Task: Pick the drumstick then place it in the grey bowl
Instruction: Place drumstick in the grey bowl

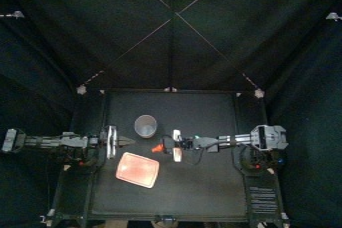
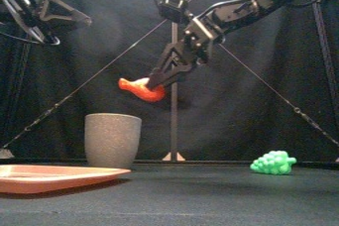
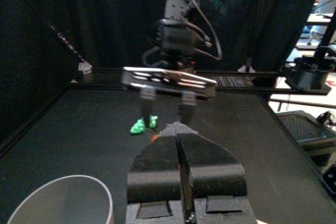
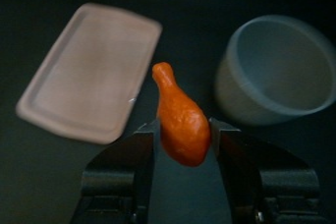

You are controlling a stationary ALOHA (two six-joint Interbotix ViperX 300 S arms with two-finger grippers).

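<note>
Front view: right gripper (image 2: pixel 165 79) pinches drumstick (image 2: pixel 139 88) by its fat end, airborne at 2 o'clock of bowl (image 2: pixel 113 139), high enough to clear the rim; left gripper (image 3: pixel 180 141) sits clear at table's 9 o'clock, jaws pressed together.

I see my left arm (image 1: pixel 54 144) and right arm (image 1: pixel 251 139) as black, blocky jointed links with pale patches at the joints. My left end effector (image 3: pixel 183 138) has two broad black jaws that taper to narrow tips. My right end effector (image 2: pixel 165 77) has slim black jaws below a silver cross-plate (image 3: pixel 168 77) on a dark, rounded wrist.
</note>
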